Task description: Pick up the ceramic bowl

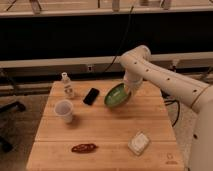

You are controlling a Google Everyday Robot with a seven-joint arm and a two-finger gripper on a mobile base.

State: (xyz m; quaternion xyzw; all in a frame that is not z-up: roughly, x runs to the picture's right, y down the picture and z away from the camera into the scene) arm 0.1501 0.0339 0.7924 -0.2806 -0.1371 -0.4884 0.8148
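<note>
The green ceramic bowl (pixel 115 96) is tilted on edge, its open side facing left and toward the camera, lifted slightly off the wooden table (pixel 105 127) at its back middle. My gripper (pixel 128 92) comes down from the white arm on the right and is shut on the bowl's right rim. The fingers are mostly hidden behind the bowl.
A black phone (pixel 91 96) lies just left of the bowl. A small clear bottle (pixel 67 85) stands at the back left and a translucent white cup (pixel 64 110) in front of it. A red-brown snack (pixel 84 148) and a white packet (pixel 138 143) lie near the front edge.
</note>
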